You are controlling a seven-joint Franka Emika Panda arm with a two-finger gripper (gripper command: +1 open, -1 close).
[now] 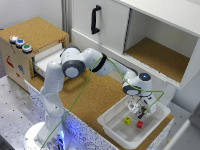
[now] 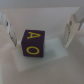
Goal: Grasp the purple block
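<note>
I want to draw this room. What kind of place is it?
Probably a robot lab made to look like a little kitchen. A white robot arm stands on a metal table by a cork counter, its pincer over a white bin, with white cabinets behind.

Exterior view high, wide, wrist view close over bin point(image 1: 116, 131)

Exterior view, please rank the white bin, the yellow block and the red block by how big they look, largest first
1. White bin, clearly the largest.
2 and 3. Yellow block and red block: both lie inside the bin and look about the same size, too small and blurred to rank apart.
</note>
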